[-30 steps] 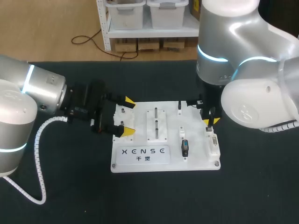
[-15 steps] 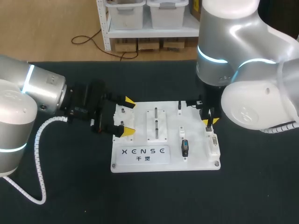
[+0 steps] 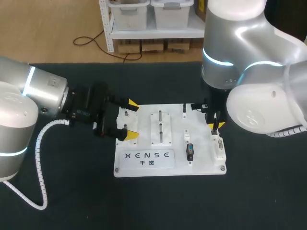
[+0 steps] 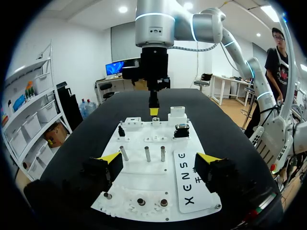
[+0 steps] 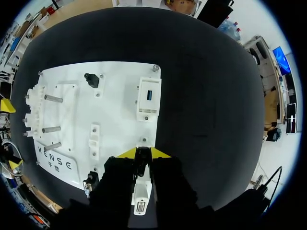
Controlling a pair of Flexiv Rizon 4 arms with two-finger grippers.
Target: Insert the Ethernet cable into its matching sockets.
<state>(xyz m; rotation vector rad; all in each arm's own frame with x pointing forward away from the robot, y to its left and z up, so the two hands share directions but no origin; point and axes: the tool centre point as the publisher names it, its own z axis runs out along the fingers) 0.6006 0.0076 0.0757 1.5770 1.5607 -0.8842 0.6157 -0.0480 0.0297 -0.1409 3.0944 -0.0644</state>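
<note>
On the black surface (image 3: 72,191) I see the white board (image 3: 204,163). My left gripper (image 3: 130,120) sits at its left edge, fingers wide. My right gripper (image 3: 214,126) hangs over the white socket block (image 3: 219,148), fingers narrow, pinching the small dark Ethernet plug (image 5: 142,160).

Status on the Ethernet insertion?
Left hand open, at board left edge. Right hand shut, above socket. Cable not clearly visible. No obstruction seen.
</note>
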